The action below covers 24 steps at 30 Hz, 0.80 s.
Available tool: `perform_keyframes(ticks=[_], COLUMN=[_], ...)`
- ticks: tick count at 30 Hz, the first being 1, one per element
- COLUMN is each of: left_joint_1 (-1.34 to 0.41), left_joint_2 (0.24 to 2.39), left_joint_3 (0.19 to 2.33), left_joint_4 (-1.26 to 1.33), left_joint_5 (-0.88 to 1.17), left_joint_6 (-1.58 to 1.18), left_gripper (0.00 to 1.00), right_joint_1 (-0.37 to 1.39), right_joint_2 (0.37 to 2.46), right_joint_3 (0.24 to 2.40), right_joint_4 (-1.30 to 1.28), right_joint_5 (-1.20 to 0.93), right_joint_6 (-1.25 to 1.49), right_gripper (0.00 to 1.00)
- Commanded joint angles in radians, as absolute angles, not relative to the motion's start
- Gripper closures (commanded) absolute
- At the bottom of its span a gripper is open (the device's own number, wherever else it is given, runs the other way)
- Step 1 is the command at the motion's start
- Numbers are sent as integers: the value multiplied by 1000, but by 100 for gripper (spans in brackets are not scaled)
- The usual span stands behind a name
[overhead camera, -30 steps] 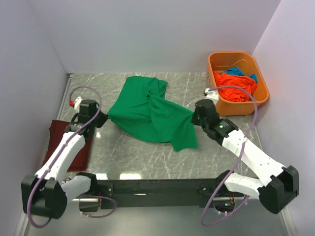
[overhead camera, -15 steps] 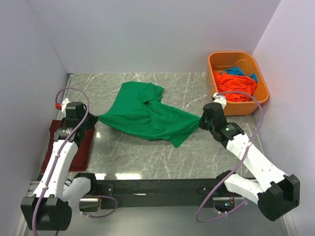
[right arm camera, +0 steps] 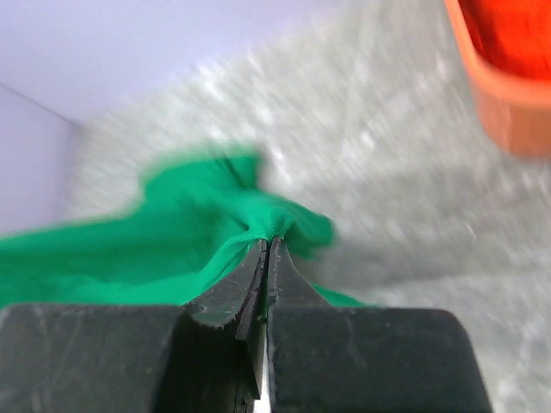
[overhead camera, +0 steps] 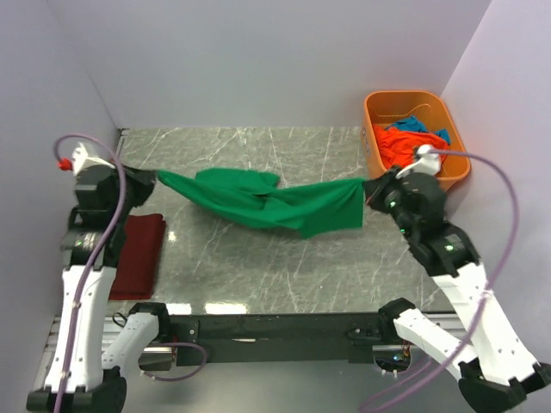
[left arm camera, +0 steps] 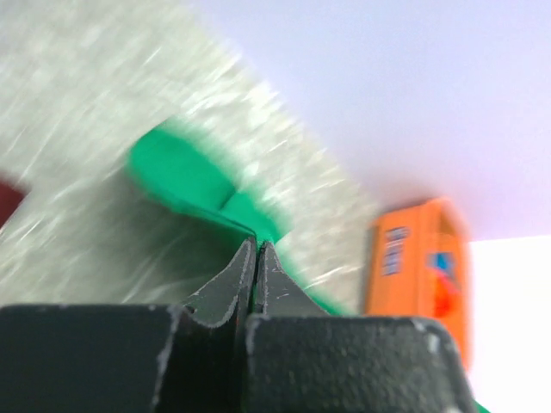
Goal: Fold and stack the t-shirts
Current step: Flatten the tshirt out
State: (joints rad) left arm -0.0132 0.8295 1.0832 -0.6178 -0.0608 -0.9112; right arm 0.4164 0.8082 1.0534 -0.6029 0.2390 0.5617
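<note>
The left claw (overhead camera: pixel 151 177) and right claw (overhead camera: pixel 372 191), each clamped shut on an edge of the green shirt (overhead camera: pixel 258 200), are pulling apart, stretching it taut over the bench (overhead camera: pixel 258 275) just left of the orange tub (overhead camera: pixel 405 94), likely spreading it for folding.

Grey marble-veined table (overhead camera: pixel 258 267): folded maroon t-shirt (overhead camera: pixel 138 254) lying flat at its left edge, rigid orange tub (overhead camera: pixel 403 93) standing in far right corner.
</note>
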Motion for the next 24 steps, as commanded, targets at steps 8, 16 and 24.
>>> perform_keyframes(ticks=[8, 16, 24], left_joint_1=[-6, -6, -6], left_joint_2=[750, 796, 932], left_joint_3=[1502, 1624, 1517], left_joint_4=[-630, -624, -441], left_joint_5=[-80, -100, -71], left_joint_6=[-923, -930, -959], left_gripper=[99, 99, 99], right_joint_1=[411, 411, 400], right_joint_2=[768, 824, 971], right_joint_3=[1569, 1769, 1668], right_joint_4=[-633, -634, -408], right_joint_5=[238, 261, 276], right_joint_6=[529, 465, 411], right_gripper=[100, 100, 100])
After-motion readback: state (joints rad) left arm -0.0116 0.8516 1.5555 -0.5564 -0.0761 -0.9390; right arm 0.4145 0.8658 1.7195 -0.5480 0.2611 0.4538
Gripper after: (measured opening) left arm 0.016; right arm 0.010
